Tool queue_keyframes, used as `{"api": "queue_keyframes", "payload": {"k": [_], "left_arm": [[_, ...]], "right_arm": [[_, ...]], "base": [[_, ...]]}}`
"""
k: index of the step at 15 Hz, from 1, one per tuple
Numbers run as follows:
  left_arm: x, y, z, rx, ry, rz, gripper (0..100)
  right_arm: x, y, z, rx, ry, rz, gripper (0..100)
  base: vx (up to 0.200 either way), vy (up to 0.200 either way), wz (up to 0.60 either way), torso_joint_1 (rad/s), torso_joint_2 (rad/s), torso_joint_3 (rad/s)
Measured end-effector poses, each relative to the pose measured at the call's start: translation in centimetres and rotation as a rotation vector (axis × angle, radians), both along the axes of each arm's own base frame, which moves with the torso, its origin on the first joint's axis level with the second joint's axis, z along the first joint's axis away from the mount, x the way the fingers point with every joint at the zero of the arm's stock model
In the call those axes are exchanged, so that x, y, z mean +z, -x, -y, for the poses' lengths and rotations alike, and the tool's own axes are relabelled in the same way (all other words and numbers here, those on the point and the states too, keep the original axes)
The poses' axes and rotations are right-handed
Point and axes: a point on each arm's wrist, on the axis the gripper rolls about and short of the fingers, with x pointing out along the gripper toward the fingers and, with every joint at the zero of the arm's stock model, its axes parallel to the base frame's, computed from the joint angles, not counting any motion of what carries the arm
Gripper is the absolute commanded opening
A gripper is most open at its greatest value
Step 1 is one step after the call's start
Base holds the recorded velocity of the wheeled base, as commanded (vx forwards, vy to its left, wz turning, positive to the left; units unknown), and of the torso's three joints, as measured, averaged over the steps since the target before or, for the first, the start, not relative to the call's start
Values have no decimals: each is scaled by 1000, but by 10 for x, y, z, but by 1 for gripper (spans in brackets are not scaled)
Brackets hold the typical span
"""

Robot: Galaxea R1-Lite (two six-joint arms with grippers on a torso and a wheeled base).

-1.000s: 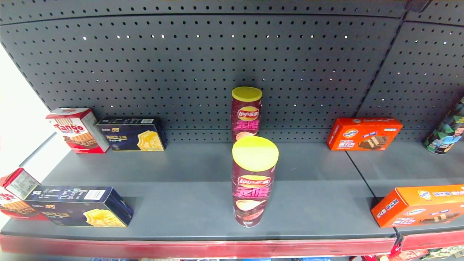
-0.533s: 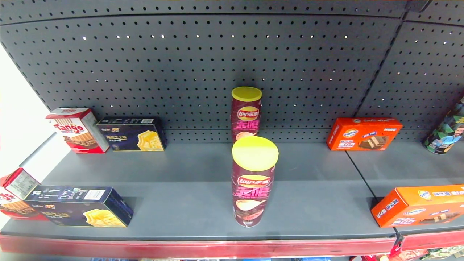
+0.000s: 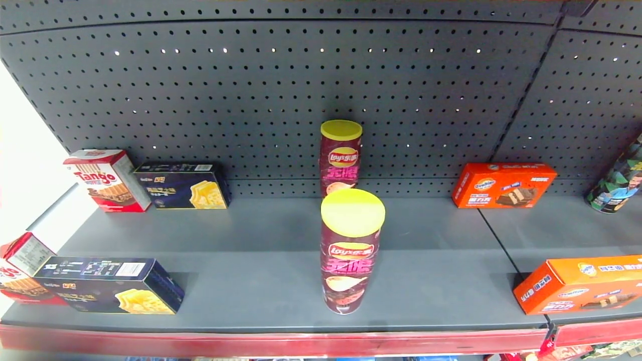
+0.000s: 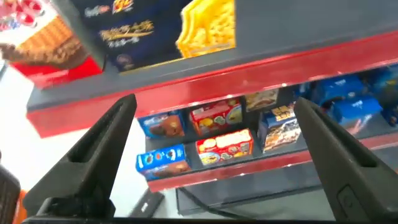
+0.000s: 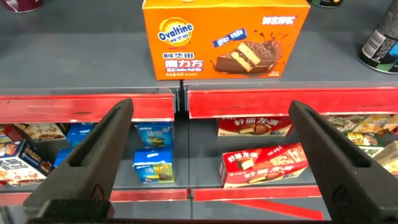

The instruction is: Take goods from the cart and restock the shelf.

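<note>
Dark perforated metal back panel (image 3: 251, 100), flat matte grey shelf (image 3: 241, 271). Two glossy cylindrical chip cans with round yellow lids stand upright at frame centre, long axes vertical: front can (image 3: 349, 260), back can (image 3: 340, 158) against the panel. Left end effector (image 4: 214, 104) released, empty. Right end effector (image 5: 211, 107) released, facing a rectangular orange box (image 5: 226, 37).
</note>
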Motion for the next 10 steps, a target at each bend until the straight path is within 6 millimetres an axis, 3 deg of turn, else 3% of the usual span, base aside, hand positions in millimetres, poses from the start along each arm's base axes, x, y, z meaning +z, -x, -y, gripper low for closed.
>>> {"api": "queue_keyframes", "payload": {"k": [3,10], "left_arm": [[2,4,2,-5,45,102,100],[-2,6,-3,234,93,178,100]], "right_arm": [[0,0,0,0,0,0,100],[0,0,0,0,0,0,100]], "base": [[0,0,0,0,0,0],[0,0,0,0,0,0]]}}
